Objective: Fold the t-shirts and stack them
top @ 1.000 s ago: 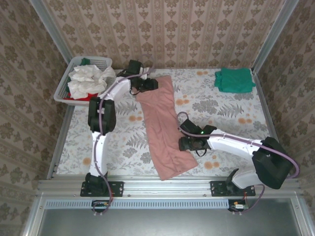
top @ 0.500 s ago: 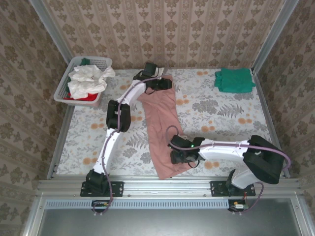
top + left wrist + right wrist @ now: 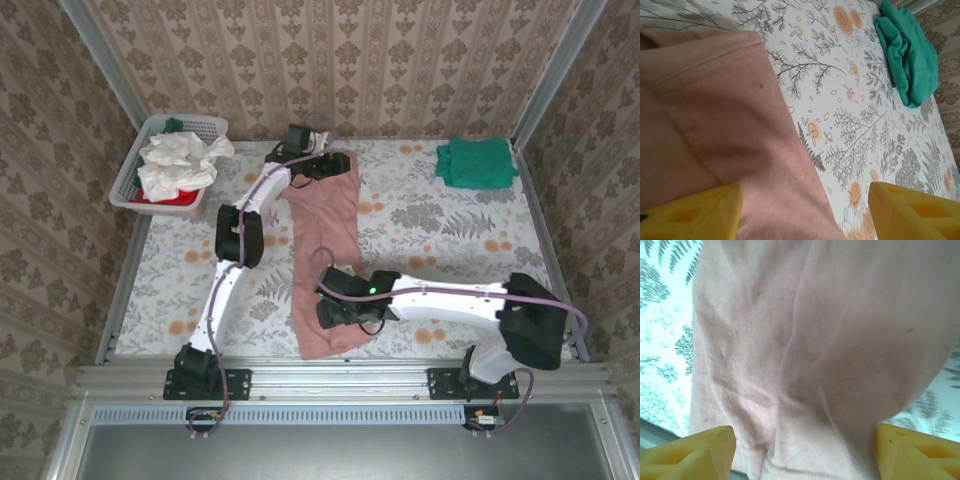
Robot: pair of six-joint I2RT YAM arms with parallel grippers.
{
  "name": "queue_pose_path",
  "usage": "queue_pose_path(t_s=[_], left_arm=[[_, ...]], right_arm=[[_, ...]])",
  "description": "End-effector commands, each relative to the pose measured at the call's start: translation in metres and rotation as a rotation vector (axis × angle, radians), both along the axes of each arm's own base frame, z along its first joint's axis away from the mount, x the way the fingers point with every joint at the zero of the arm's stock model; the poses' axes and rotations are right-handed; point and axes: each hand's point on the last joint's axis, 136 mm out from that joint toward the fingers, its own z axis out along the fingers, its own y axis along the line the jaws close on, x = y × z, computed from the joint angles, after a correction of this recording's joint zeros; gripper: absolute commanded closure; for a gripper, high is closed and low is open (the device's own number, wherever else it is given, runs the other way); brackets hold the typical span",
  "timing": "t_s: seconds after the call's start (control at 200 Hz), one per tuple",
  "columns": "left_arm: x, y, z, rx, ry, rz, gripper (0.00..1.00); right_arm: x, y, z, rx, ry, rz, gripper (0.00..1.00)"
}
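The right arm has swept left, narrowing the pink t-shirt (image 3: 325, 250) on the worktop (image 3: 450, 230); left gripper (image 3: 805, 192) and right gripper (image 3: 805, 432) gape wide, empty. Best lift clear before regrasping.

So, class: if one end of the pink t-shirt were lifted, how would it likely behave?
The pink t-shirt would probably sag and unfold, since it lies flat with soft creases. It looks thin, so likely light. Pushed, it would probably bunch up rather than slide on the tablecloth.
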Motion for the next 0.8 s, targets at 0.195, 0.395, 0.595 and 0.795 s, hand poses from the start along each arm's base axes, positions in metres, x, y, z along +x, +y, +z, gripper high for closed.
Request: queue_pose_path(t_s=[0.195, 0.395, 0.595, 0.795], left_arm=[[-0.036, 0.109, 0.110, 0.201, -0.188, 0.187, 0.00], [-0.094, 0.153, 0.066, 0.254, -0.097, 0.313, 0.00], [-0.118, 0.116, 0.013, 0.324, -0.040, 0.240, 0.07], [-0.079, 0.069, -0.021, 0.302, 0.009, 0.163, 0.43]], right_arm=[[0.040, -0.055, 0.015, 0.009, -0.093, -0.079, 0.29], [0.037, -0.055, -0.035, -0.043, 0.024, -0.091, 0.39], [0.013, -0.057, -0.058, -0.142, 0.051, -0.105, 0.43], [-0.011, -0.035, -0.069, -0.124, 0.060, -0.099, 0.48]])
